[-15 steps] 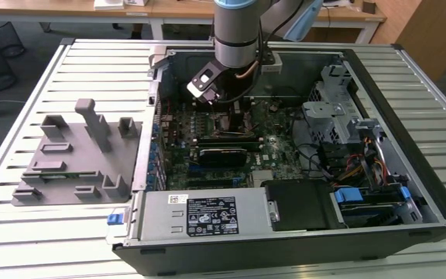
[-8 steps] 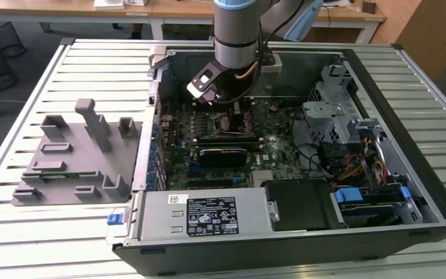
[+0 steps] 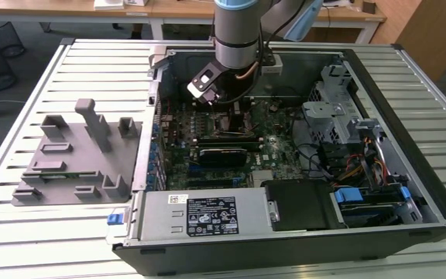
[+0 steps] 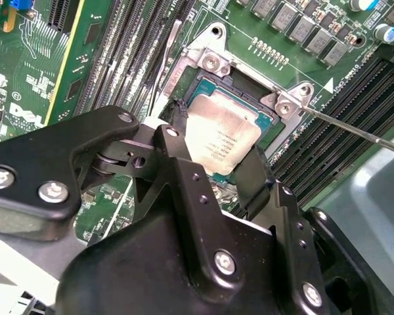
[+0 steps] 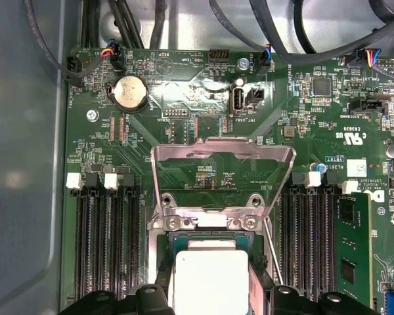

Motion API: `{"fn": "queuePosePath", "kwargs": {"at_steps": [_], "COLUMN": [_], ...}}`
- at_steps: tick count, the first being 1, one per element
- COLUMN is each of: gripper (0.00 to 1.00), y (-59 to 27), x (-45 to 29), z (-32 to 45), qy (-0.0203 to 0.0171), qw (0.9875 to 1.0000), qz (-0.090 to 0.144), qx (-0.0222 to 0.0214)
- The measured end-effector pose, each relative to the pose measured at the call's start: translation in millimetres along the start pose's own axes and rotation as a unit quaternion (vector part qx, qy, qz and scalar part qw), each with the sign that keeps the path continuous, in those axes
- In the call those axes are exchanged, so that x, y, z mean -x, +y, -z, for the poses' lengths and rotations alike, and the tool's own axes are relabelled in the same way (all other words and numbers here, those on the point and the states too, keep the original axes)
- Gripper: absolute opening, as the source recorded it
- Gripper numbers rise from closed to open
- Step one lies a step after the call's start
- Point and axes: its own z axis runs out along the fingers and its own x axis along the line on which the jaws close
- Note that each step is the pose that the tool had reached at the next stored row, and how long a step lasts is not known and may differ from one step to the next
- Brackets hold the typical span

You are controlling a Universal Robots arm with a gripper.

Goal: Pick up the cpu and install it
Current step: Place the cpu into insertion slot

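Slatted table (image 3: 45, 75) bearing an open case (image 3: 378, 75); motherboard (image 5: 295, 98) inside; socket (image 4: 213, 62) near the board's middle, its plate (image 5: 223, 154) raised; cpu (image 4: 223, 134) lying in the socket, silvery top up; claw (image 4: 213, 149) narrowed about the cpu, fingers (image 4: 174, 134) beside two opposite edges; grey fixture (image 3: 76, 157) towards the table's edge at the exterior view's left.

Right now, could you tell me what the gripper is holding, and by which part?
The gripper holds nothing yet; its part-open fingers are either side of the cpu, at the open socket.
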Motion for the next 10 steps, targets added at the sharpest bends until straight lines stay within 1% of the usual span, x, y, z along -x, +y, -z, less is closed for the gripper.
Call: {"fn": "queuePosePath", "kwargs": {"at_steps": [7, 8, 10], "gripper": [0.55, 0.60, 0.60], "y": [0.1, 0.1, 0.1], "x": [-0.2, -0.1, 0.0], "z": [-0.3, -0.2, 0.0], "qy": [0.0004, 0.0003, 0.0000], "qw": [1.0000, 1.0000, 1.0000], "qz": [0.000, 0.000, 0.000], "qx": [0.0003, 0.0002, 0.0000]}}
